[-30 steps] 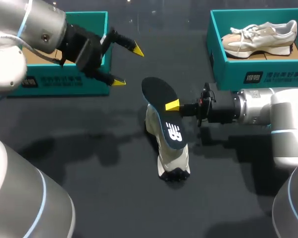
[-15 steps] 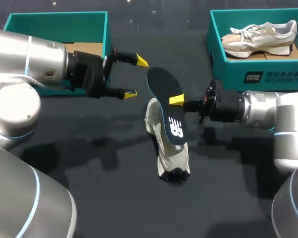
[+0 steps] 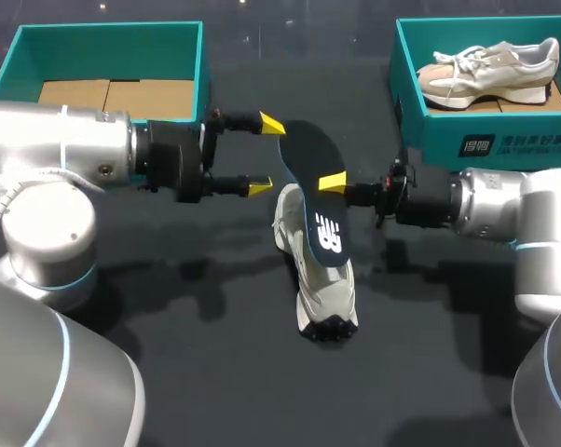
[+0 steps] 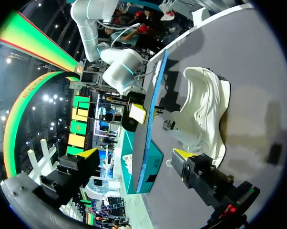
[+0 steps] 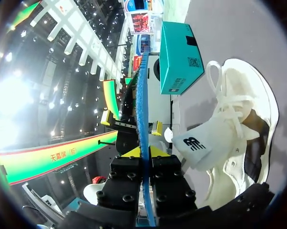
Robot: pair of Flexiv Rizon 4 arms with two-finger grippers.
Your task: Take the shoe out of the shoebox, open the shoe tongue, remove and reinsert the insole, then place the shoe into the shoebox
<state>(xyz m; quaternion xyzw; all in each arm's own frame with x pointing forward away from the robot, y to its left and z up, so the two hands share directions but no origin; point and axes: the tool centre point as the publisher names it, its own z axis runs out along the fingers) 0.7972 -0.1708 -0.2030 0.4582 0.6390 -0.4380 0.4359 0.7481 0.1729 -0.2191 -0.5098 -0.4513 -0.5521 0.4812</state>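
My right gripper [image 3: 335,184] is shut on the dark blue insole [image 3: 316,197] and holds it tilted above the white shoe [image 3: 323,279], which lies on the black table. From the right wrist view the insole [image 5: 142,95] is edge-on between the shut fingers [image 5: 143,153], with the shoe [image 5: 239,124] and its raised tongue beside it. My left gripper [image 3: 266,155] is open, its yellow tips just left of the insole's upper end. In the left wrist view its open gripper [image 4: 136,155] faces the edge-on insole [image 4: 150,119], which stands ahead of it; the shoe [image 4: 205,109] lies beyond.
A teal shoebox [image 3: 200,65] with a cardboard floor stands at the back left. Another teal shoebox [image 3: 402,84] at the back right holds a second pale shoe [image 3: 490,70]. The right wrist view shows the left shoebox [image 5: 179,57] past the shoe.
My left arm has swung right and forward from the left shoebox, bringing its open fingers up to the insole. The right gripper has raised the insole slightly.
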